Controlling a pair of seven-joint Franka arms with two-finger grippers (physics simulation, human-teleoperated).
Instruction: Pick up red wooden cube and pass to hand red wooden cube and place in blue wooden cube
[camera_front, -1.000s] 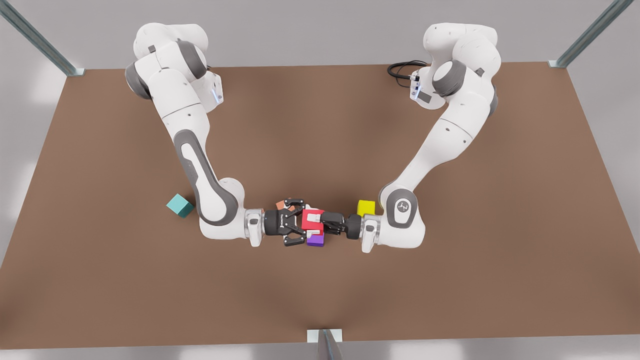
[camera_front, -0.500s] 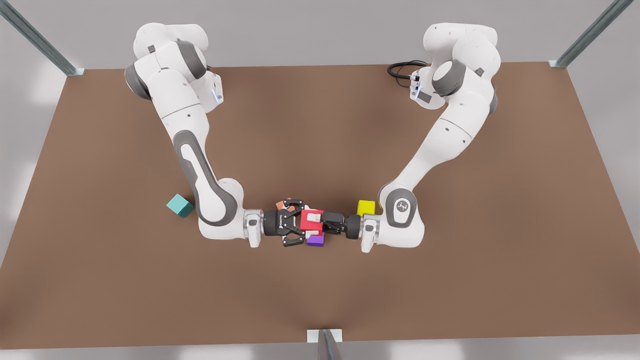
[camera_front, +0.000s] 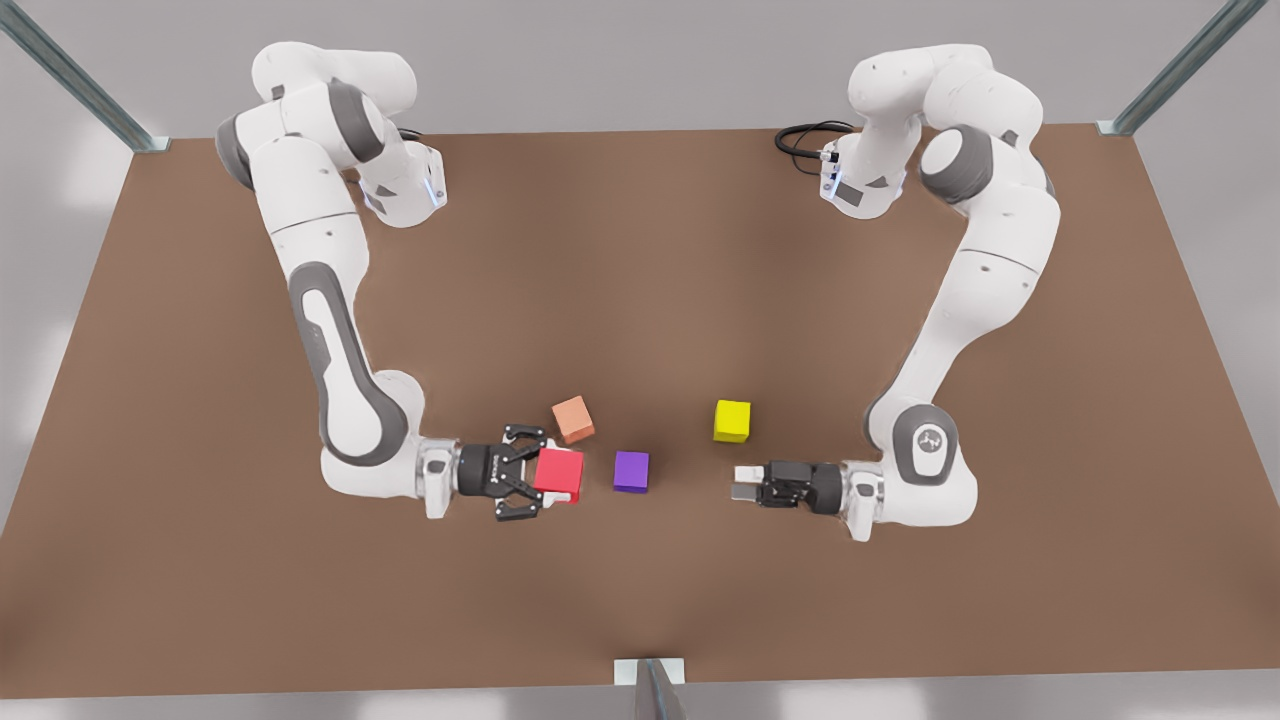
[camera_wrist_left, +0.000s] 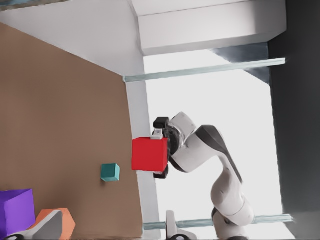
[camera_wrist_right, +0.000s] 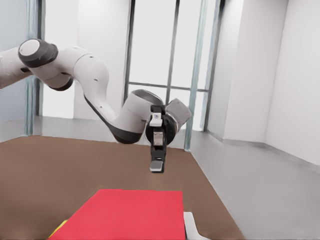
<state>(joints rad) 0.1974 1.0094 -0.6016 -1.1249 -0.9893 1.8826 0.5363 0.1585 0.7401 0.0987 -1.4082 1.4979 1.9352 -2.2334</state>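
Observation:
In the front view my right gripper (camera_front: 545, 474) is on the left, shut on the red wooden cube (camera_front: 559, 473) and holding it above the table. That cube looms close in the right wrist view (camera_wrist_right: 125, 215). In the left wrist view the red cube (camera_wrist_left: 149, 154) sits farther off in the right gripper (camera_wrist_left: 160, 150). My left gripper (camera_front: 744, 483), on the front view's right, is open and holds nothing; it also shows in the right wrist view (camera_wrist_right: 157, 145). The teal blue wooden cube (camera_wrist_left: 110, 172) rests on the table beyond the red one. In the front view the right arm hides it.
A purple cube (camera_front: 631, 470) lies between the two grippers on the brown table (camera_front: 640, 250). A salmon-orange cube (camera_front: 573, 418) sits just behind the right gripper, and a yellow cube (camera_front: 732, 420) sits behind the left gripper. A black cable (camera_front: 805, 135) lies by the left arm's base.
The left gripper let go of the red cube and drew back toward the front view's right. The right gripper shut on the cube and carried it toward the front view's left.

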